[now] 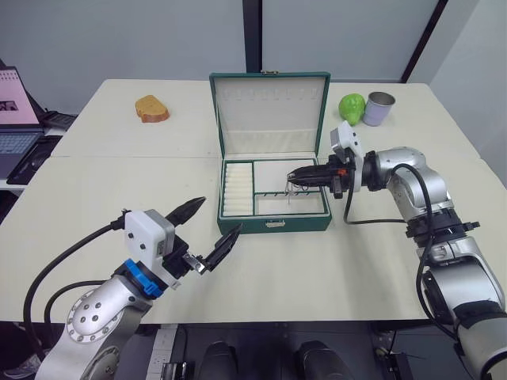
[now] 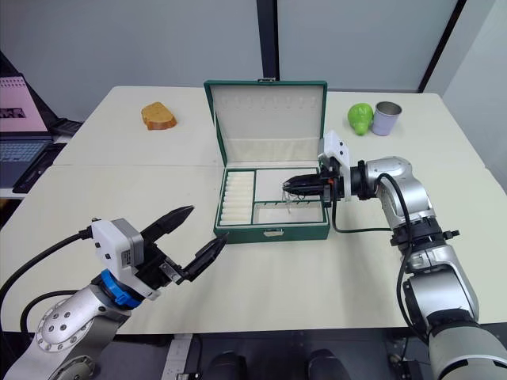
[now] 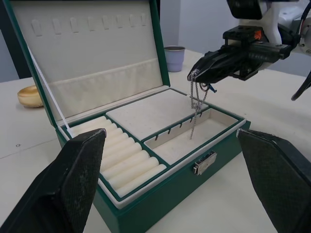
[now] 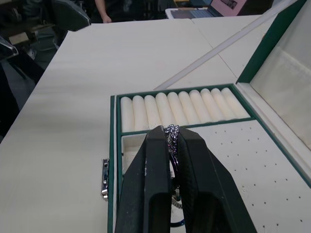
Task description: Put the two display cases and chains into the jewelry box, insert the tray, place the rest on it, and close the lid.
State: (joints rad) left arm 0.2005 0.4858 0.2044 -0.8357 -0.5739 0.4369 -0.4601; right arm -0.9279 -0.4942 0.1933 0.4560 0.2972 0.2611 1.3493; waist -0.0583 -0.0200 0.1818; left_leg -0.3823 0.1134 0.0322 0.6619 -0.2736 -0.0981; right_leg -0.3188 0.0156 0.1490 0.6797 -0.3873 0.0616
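Table (image 1: 103, 182): we record a green jewelry box (image 1: 273, 223) at its centre, lid (image 1: 269, 111) standing open at the far side. Inside it sits the tray (image 3: 146, 116), its ring rolls at left and flat cream sections at right. Right gripper (image 1: 291, 176) is pinched on a silver chain (image 3: 194, 104), which dangles over the near right section. Left gripper (image 1: 214, 226) hovers spread wide and empty, near left of the box.
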